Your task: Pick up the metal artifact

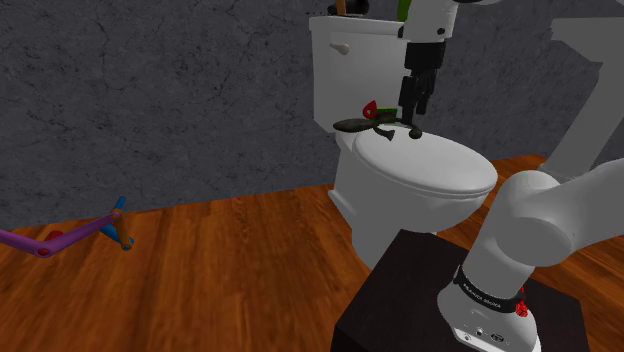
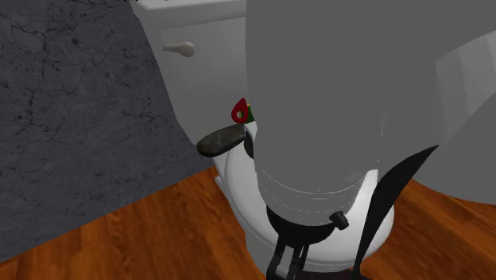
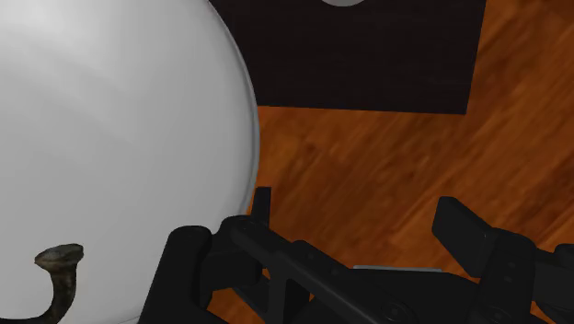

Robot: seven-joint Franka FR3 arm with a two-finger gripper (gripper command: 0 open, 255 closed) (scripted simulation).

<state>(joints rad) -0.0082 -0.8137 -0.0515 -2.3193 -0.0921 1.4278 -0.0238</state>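
Observation:
The metal artifact [image 1: 362, 125] is a dark, tarnished piece with a hooked end, lying at the back of the white toilet lid [image 1: 440, 165] next to a small red and green object [image 1: 371, 107]. In the second exterior view the metal artifact [image 2: 220, 141] juts out past the lid's edge, below the red object [image 2: 239, 110]. My black gripper [image 1: 414, 128] hangs just to the artifact's right in the shoulder view, fingertips out past the lid's edge. In the wrist view the gripper [image 3: 359, 216] is open with nothing between its fingers; the artifact's hooked end [image 3: 57, 269] lies off to one side on the lid [image 3: 110, 138].
The toilet tank [image 1: 350, 60] with its flush handle [image 1: 341, 48] stands against a grey stone wall. A purple and blue rod-like object [image 1: 60, 238] lies on the wooden floor [image 1: 230, 270]. My dark stand [image 3: 368, 55] is beside the toilet; the arm blocks much of the second exterior view.

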